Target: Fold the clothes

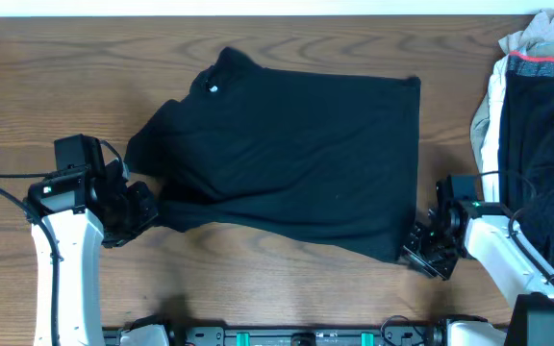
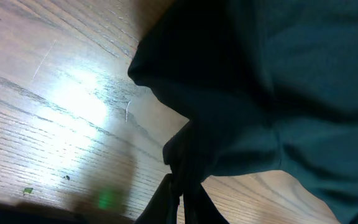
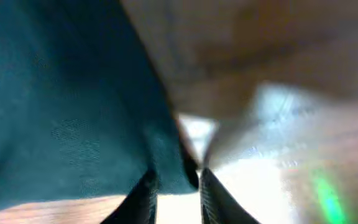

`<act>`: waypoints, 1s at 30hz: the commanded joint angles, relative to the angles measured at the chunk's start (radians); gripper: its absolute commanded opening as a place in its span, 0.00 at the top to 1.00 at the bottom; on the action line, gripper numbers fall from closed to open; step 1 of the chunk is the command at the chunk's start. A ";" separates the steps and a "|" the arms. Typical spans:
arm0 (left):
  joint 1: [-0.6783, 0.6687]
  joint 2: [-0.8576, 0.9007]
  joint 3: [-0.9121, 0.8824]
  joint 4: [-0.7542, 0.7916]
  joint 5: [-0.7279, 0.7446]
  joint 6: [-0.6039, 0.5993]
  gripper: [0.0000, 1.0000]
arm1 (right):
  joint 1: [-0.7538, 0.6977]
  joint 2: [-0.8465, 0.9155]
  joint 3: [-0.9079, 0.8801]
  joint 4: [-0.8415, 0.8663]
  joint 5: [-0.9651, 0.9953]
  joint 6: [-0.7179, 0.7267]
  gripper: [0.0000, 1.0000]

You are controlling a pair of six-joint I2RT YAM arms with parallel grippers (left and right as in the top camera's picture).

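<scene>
Free counter (image 1: 46, 86): a wide bare stretch lies left of the T-shirt (image 1: 296, 154), with a narrow strip along the front and a lane between it and the clothes pile (image 1: 537, 125). Obstacles: the spread T-shirt covers the centre; the pile crowds the right edge.

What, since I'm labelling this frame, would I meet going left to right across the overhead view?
In order: left gripper → black T-shirt → right gripper → pile of other garments at the right edge.
</scene>
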 commanded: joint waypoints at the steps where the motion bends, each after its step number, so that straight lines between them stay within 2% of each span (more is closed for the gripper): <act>1: 0.002 0.002 0.016 0.001 -0.013 0.014 0.93 | 0.016 0.002 -0.004 0.034 -0.012 0.013 0.94; 2: 0.002 0.002 0.016 0.001 -0.013 0.014 0.93 | 0.016 0.002 0.000 0.047 -0.038 0.005 0.99; 5: 0.002 0.002 0.016 0.000 -0.013 0.024 0.93 | 0.016 -0.003 0.030 0.036 -0.080 -0.034 0.99; 9: 0.002 0.002 0.016 -0.007 -0.013 0.044 0.94 | 0.006 -0.032 0.141 -0.072 -0.140 -0.118 0.99; 14: 0.003 0.002 0.042 -0.048 -0.013 0.074 0.94 | -0.016 -0.081 0.362 -0.261 -0.099 -0.188 0.99; 19: 0.003 0.002 0.109 -0.111 -0.014 0.112 0.94 | -0.045 -0.101 0.507 -0.343 0.025 -0.188 0.99; 30: 0.003 0.002 0.242 -0.216 -0.056 0.153 0.94 | -0.087 -0.101 0.546 -0.370 0.073 -0.259 0.99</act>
